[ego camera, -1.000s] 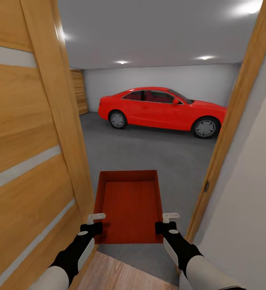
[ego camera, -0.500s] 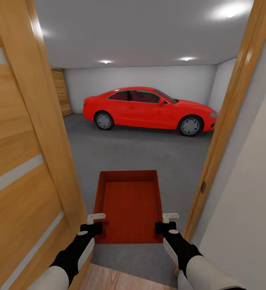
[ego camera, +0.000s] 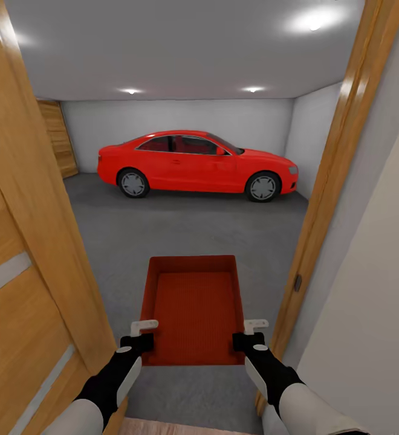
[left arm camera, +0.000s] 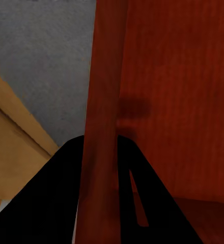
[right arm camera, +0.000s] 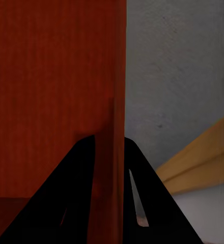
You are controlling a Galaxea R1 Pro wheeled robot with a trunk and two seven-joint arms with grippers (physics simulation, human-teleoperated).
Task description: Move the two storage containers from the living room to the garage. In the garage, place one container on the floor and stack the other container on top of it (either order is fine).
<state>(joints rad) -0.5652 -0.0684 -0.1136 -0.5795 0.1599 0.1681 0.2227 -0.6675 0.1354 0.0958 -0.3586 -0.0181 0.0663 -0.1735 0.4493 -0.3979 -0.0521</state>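
Nearest, two arms reach forward, each clamped on one storage container (ego camera: 194, 308), a single orange-red open-top bin held level between them above the grey floor (ego camera: 181, 232). From the head, the left gripper (ego camera: 140, 336) pinches the near end of the bin's left wall and the right gripper (ego camera: 251, 334) the near end of its right wall; each wrist view shows two dark fingers (left arm camera: 66, 193) straddling a ribbed wall. One open wooden door (ego camera: 24, 266) flanks the left, one door frame (ego camera: 326, 187) the right. Beyond lies the garage with one red car (ego camera: 196, 163), side-on before the white back wall, under three visible round ceiling lights (ego camera: 130, 91).
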